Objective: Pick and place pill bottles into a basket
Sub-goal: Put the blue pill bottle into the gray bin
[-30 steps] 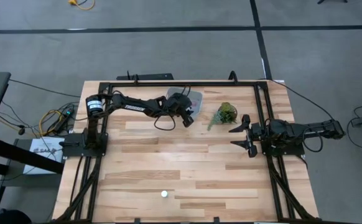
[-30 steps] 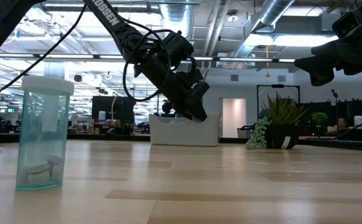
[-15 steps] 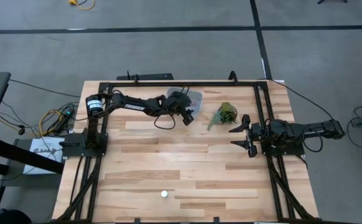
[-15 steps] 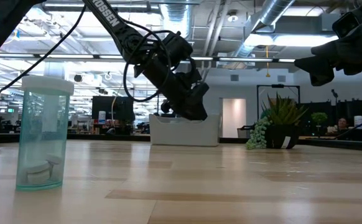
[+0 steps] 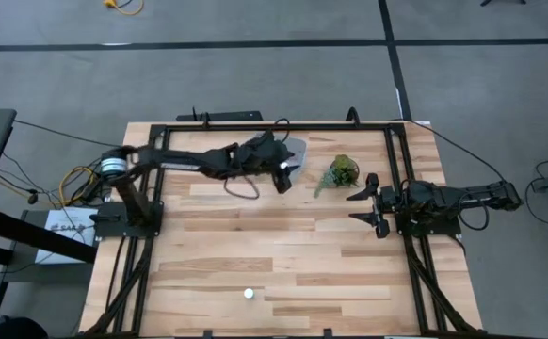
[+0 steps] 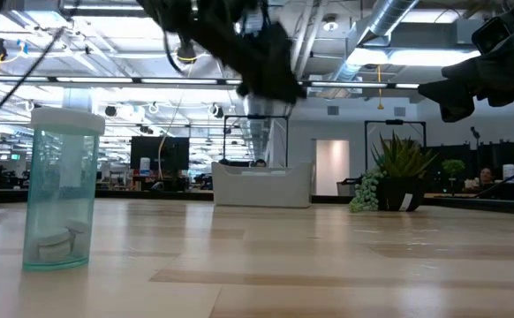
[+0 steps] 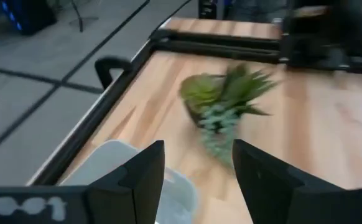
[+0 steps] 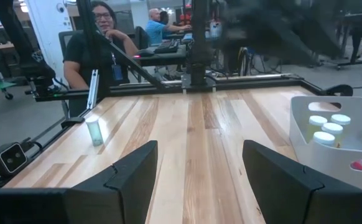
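Over the far edge of the wooden worktop [image 5: 283, 254], the left pincer [image 5: 282, 179] hangs above the small translucent pale blue-grey plastic basket [image 5: 294, 148], higher than half a second ago, when it sat low beside the basket's wall in the low view; now it shows blurred near the top of that view. Its dark fingers [image 7: 140, 177] stand apart with nothing between them, so it is released. My reading is that a drop has just finished and the arm is pulling away for another bottle. Several white-capped pill bottles [image 8: 330, 127] already lie in the basket. One clear pale-green pill bottle with a white cap [image 6: 61, 187] stands upright on the near part of the worktop, well apart from the basket. Beside the green leafy potted clump [image 5: 342, 172], the right pincer [image 5: 370, 205] waits unmoved, spread and empty
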You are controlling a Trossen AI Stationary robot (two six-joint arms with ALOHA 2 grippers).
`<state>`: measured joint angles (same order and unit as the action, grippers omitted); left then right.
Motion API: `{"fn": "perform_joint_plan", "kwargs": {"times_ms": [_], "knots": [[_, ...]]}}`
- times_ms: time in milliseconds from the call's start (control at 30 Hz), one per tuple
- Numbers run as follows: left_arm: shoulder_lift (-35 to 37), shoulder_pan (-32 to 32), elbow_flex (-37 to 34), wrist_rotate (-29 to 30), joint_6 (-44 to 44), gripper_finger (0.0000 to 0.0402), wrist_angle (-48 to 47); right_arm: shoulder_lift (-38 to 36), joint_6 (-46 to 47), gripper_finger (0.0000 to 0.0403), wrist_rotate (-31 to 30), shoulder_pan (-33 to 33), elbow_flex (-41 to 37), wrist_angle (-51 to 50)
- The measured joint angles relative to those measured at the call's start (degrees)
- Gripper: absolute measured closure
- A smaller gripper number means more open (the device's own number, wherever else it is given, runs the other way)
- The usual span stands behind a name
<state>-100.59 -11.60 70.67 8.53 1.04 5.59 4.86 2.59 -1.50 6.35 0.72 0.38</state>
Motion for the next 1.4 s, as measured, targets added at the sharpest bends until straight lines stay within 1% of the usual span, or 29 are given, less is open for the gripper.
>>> {"fn": "perform_joint_plan", "kwargs": {"times_ms": [100,200,267,367,500,533,600,700,767,867,967,1100,1200,1300,1400], "knots": [[4.2,4.9,0.0,3.1,1.7,0.0223,-5.0,0.0,0.0,0.0172,0.0,0.0,0.0,0.0],[6.9,10.8,0.0,7.8,2.0,0.0223,-11.1,0.0,0.0,0.0172,0.0,0.0,0.0,0.0],[8.4,14.5,-0.1,9.9,1.7,0.0223,-14.4,0.0,0.0,0.0172,0.0,0.0,0.0,0.0],[11.0,18.7,-2.7,12.1,0.3,0.0223,-14.8,0.0,0.0,0.0172,0.0,0.0,0.0,0.0],[15.4,21.2,-8.9,12.5,-2.3,0.0223,-14.2,0.0,0.0,0.0172,0.0,0.0,0.0,0.0],[17.0,21.5,-11.0,11.8,-3.1,0.0223,-12.7,0.0,0.0,0.0172,0.0,0.0,0.0,0.0],[20.4,21.9,-16.1,8.5,-3.7,0.0223,-7.2,0.0,0.0,0.0172,0.0,0.0,0.0,0.0],[26.2,22.1,-25.0,2.9,-5.5,0.0223,1.1,0.0,0.0,0.0172,0.0,0.0,0.0,0.0],[30.5,22.4,-31.7,0.4,-8.0,0.0223,6.4,0.0,0.0,0.0172,0.0,0.0,0.0,0.0],[35.3,24.3,-40.1,-0.8,-11.7,0.0223,13.1,0.0,0.0,0.0172,0.0,0.0,0.0,0.0],[37.9,28.0,-45.0,-0.2,-13.6,0.0223,15.6,0.0,0.0,0.0172,0.0,0.0,0.0,0.0],[38.6,33.0,-46.5,4.1,-13.8,0.0223,14.6,0.0,0.0,0.0172,0.0,0.0,0.0,0.0],[38.0,35.9,-46.5,5.0,-13.5,0.0223,13.1,0.0,0.0,0.0172,0.0,0.0,0.0,0.0],[37.6,38.2,-46.5,7.0,-14.6,0.0223,8.1,0.0,0.0,0.0172,0.0,0.0,0.0,0.0],[37.6,40.3,-46.6,9.9,-18.0,0.0223,2.7,0.0,0.0,0.0172,0.0,0.0,0.0,0.0]]}}
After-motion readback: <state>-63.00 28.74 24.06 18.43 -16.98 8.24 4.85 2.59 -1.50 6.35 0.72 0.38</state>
